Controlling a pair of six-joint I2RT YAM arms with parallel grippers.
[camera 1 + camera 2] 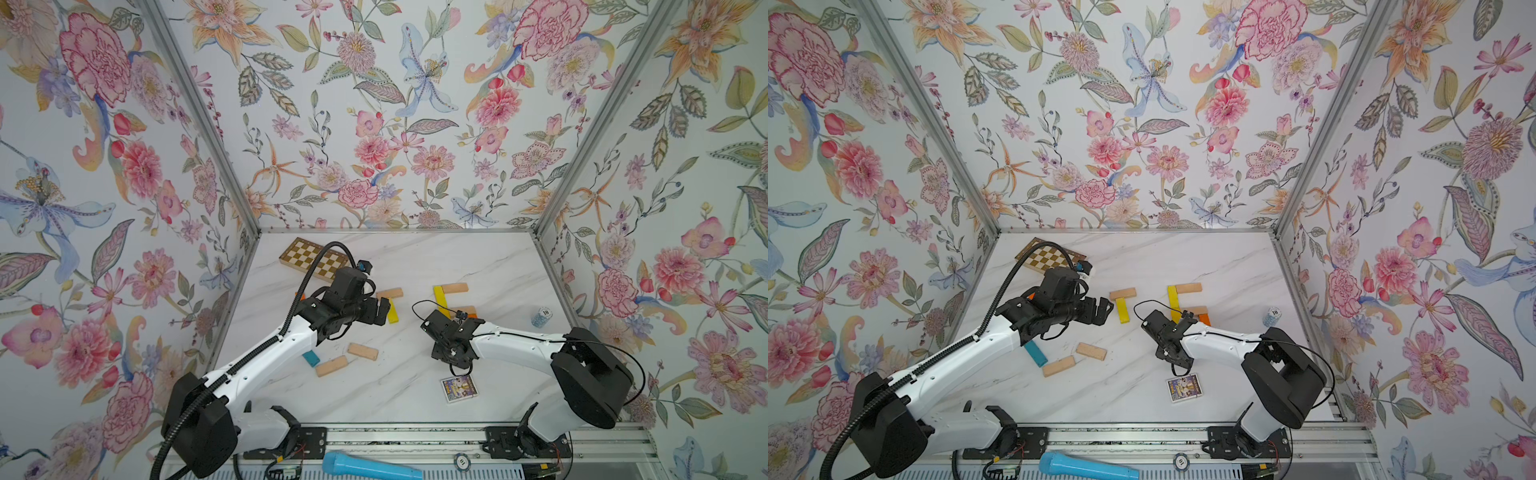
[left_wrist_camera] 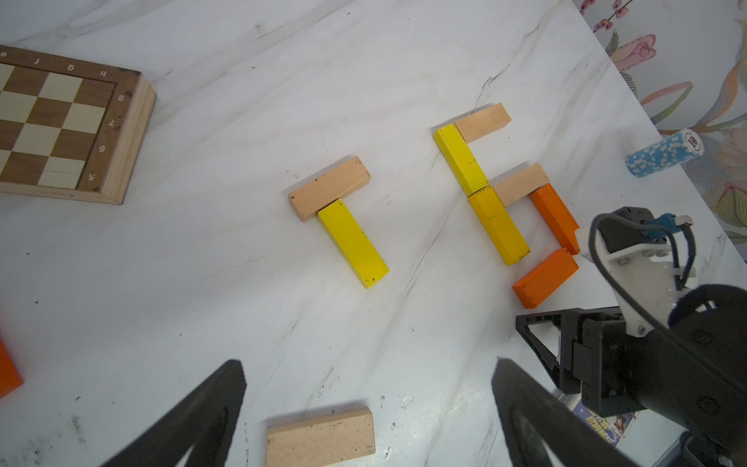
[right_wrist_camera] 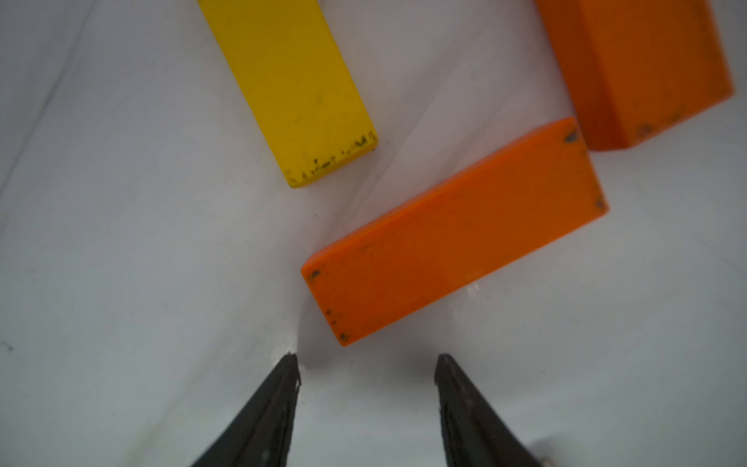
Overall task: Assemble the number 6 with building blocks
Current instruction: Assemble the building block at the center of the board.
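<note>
The number 6 (image 2: 495, 218) lay unfinished on the marble counter (image 1: 415, 257), right of centre. It had a beige top block (image 2: 483, 121), a yellow block (image 2: 461, 159) and a deeper yellow block (image 2: 501, 230) end to end as its spine. A beige crossbar (image 2: 521, 184) and an orange side block (image 2: 553, 216) touched each other. The orange bottom block (image 3: 452, 230) sat skewed, its end short of the spine's foot (the gap showed in both wrist views). The right claw (image 3: 366, 358) stood part-spread and empty near one end of that block, not touching it. The left claw (image 2: 368, 364) gaped wide and empty above a loose beige block (image 2: 320, 438). Only the left wrist view showed the whole figure; in both top views the right arm covered its lower part. The top views alone showed the teal block (image 1: 1035, 354). Beside the figure lay a beige-and-yellow T (image 2: 353, 242), and further off a chequered board (image 2: 60, 125).
</note>
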